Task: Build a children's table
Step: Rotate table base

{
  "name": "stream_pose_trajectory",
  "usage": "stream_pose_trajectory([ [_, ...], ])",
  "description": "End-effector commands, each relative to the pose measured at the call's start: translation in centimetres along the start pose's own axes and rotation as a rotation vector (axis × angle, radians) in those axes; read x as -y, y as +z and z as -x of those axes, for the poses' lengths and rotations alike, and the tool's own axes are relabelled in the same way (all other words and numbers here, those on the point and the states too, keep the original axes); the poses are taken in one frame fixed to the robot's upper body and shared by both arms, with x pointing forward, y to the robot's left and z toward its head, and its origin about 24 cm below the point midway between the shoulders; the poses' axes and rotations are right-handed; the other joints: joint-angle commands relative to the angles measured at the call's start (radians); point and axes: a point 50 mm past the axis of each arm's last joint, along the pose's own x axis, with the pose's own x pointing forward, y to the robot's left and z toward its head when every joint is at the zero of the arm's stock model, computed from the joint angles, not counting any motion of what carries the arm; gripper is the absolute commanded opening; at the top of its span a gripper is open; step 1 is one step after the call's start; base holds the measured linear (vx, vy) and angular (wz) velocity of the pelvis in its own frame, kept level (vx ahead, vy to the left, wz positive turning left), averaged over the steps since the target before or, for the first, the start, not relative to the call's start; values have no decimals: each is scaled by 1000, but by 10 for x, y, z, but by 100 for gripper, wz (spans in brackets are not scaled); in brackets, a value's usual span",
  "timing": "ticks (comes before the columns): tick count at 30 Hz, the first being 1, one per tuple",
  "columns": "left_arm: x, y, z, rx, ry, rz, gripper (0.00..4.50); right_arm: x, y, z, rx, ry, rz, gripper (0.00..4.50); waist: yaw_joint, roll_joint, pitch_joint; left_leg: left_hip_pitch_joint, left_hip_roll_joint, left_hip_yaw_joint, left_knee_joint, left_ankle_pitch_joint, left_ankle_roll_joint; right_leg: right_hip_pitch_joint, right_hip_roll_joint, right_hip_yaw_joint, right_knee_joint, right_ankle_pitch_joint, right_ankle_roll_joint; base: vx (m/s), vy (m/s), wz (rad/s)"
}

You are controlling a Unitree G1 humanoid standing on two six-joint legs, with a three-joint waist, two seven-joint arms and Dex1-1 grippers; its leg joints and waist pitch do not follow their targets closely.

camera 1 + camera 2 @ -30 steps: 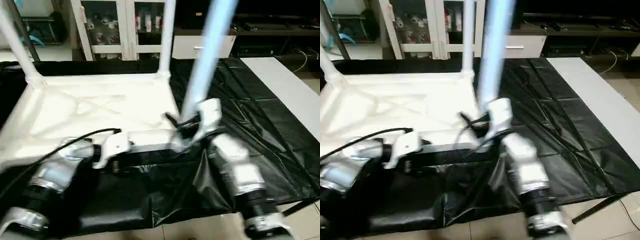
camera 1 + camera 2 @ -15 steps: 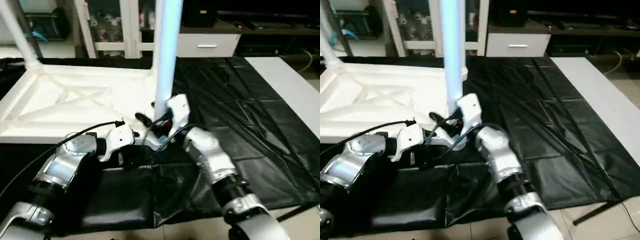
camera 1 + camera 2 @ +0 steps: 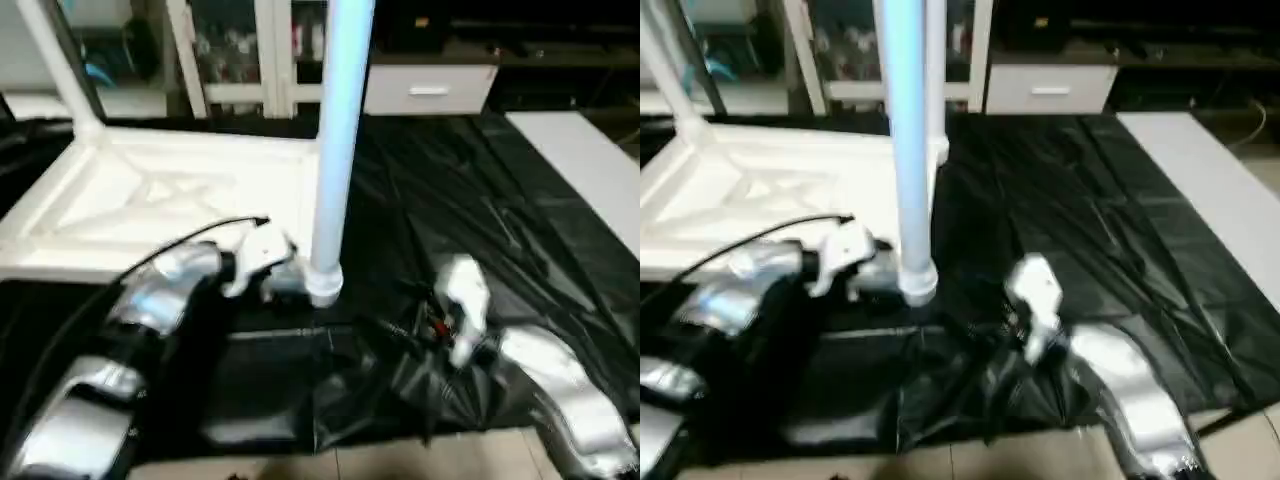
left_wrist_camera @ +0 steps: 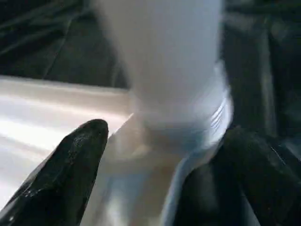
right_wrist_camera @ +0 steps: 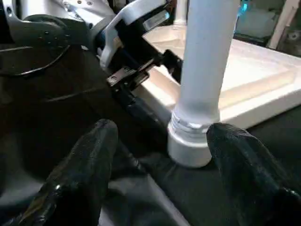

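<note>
The children's table top [image 3: 170,200] lies upside down on a black sheet. One leg [image 3: 340,130] stands upright in the near right corner socket [image 3: 324,285]. Further legs rise at the far left corner [image 3: 55,65] and the far right corner [image 3: 933,70]. My left gripper [image 3: 290,278] is open at the base of the near leg, with one black finger [image 4: 70,174] on each side of the socket. My right gripper [image 3: 425,325] hangs open over the sheet, right of that leg and apart from it. Its fingers [image 5: 89,174] point at the socket.
The black sheet [image 3: 480,200] covers the work table and is crumpled near my right arm. A white cabinet with glass doors [image 3: 250,50] and a white drawer unit [image 3: 430,90] stand behind. A pale strip [image 3: 590,160] lies at the far right. A black cable [image 3: 190,240] runs along my left forearm.
My right gripper has come off the near leg and drawn back to the right and toward me. The leg stays upright in its socket. The left gripper stays at its base.
</note>
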Motion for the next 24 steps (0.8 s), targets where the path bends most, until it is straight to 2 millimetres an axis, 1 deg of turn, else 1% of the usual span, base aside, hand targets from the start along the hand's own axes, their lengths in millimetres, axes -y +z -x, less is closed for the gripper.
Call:
stream_pose_trajectory([
  [1,-2,-1,-1,-10,13,-13,429,3,6,8,16,-70,0,332,5,5,-59,0,14,-13,-69,-277,19,52,-51,37,-94,-311,-163,0,0,0],
  [2,-2,-2,-2,-18,-4,-18,418,6,5,14,7,-141,0,332,4,3,-60,-4,11,-16,-71,-263,19,54,-48,36,-95,-319,-146,0,0,0],
  [3,-1,-3,-2,-20,-12,-22,418,7,4,16,4,-164,2,332,3,4,-62,-3,11,-16,-70,-260,18,53,-48,36,-94,-315,-145,0,0,0],
  [4,-1,-4,0,-30,-25,-34,410,9,3,18,-2,-199,-5,332,0,7,-62,-3,13,-18,-72,-257,16,53,-48,35,-91,-300,-151,0,0,0],
  [5,-1,-4,1,-35,-35,-37,407,10,2,19,-11,-219,-6,332,-2,7,-62,-3,13,-18,-72,-261,16,52,-47,34,-90,-293,-154,0,0,0],
  [6,0,-6,4,-46,-62,-46,387,13,0,21,-28,-265,-3,332,-5,8,-61,-3,13,-17,-72,-261,13,52,-47,35,-91,-283,-162,0,0,0],
  [7,-2,-7,6,-62,-65,-60,387,14,0,21,-28,-286,-6,332,-7,10,-63,-2,14,-17,-72,-265,12,51,-47,35,-87,-265,-172,0,0,0],
  [8,-2,-7,6,-62,-65,-60,387,14,0,21,-28,-286,-6,332,-7,11,-62,-1,14,-17,-72,-271,12,51,-47,34,-87,-262,-174,0,0,0],
  [9,-3,-7,9,-71,-57,-71,376,16,0,21,-28,-306,-14,332,-7,13,-62,-1,14,-17,-72,-273,12,52,-48,34,-86,-258,-177,0,0,0],
  [10,-4,-7,10,-64,-43,-73,376,17,1,21,-25,-321,-20,332,-7,16,-62,0,15,-17,-72,-272,12,52,-48,35,-86,-249,-182,0,0,0],
  [11,-5,-6,11,-60,-33,-75,376,17,1,20,-23,-333,-24,332,-8,16,-61,1,15,-16,-72,-273,11,51,-48,35,-86,-246,-184,0,0,0],
  [12,-7,-3,12,-3,40,-15,376,20,3,18,-7,-392,-35,332,-8,16,-62,-1,15,-17,-72,-268,6,53,-48,34,-82,-233,-194,0,0,0],
  [13,-7,-3,12,-1,41,-14,376,20,3,18,-7,-393,-35,332,-9,15,-62,-1,15,-16,-71,-263,6,53,-49,35,-82,-228,-197,0,0,0],
  [14,-6,-1,13,43,76,31,376,18,3,17,-1,-400,-49,332,-8,17,-61,0,17,-15,-71,-264,6,53,-50,35,-81,-219,-210,0,0,0],
  [15,-3,1,15,104,107,67,376,15,3,18,6,-400,-60,332,-10,8,-60,-1,16,-13,-70,-265,10,52,-48,35,-83,-227,-208,0,0,0],
  [16,0,2,17,157,139,104,376,13,2,18,10,-403,-74,332,-7,16,-61,-2,19,-14,-70,-254,13,54,-51,36,-79,-214,-218,0,0,0],
  [17,2,3,20,192,162,125,376,11,2,19,13,-410,-85,332,-5,6,-62,-3,20,-14,-69,-249,20,56,-51,36,-76,-214,-218,0,0,0],
  [18,5,3,24,220,179,146,376,10,1,19,18,-420,-98,332,-8,11,-59,-4,18,-12,-71,-257,26,49,-48,35,-83,-241,-205,0,0,0],
  [19,5,3,24,220,179,146,376,10,1,19,18,-420,-98,332,-9,11,-60,-3,19,-13,-71,-262,23,51,-49,35,-82,-249,-201,0,0,0],
  [20,6,2,26,232,188,158,376,10,1,19,20,-427,-107,332,-9,12,-58,-2,18,-12,-73,-271,23,48,-47,34,-86,-272,-191,0,0,0],
  [21,8,0,27,235,217,171,376,10,-1,19,22,-436,-109,332,-10,12,-56,-1,18,-14,-74,-289,19,46,-47,34,-90,-312,-174,0,0,0],
  [22,8,-1,28,236,223,173,376,10,-2,19,22,-438,-109,332,-10,9,-53,0,18,-14,-75,-309,14,43,-49,34,-94,-356,-158,0,0,0],
  [23,8,-5,29,223,266,200,376,13,-2,17,20,-469,-106,332,-8,-11,-54,-2,17,-16,-75,-298,18,44,-50,34,-91,-385,-139,0,0,0],
  [24,10,-5,30,217,279,199,376,14,-1,14,29,-477,-116,332,-7,-2,-53,-1,18,-15,-76,-296,15,40,-50,36,-92,-390,-135,0,0,0],
])
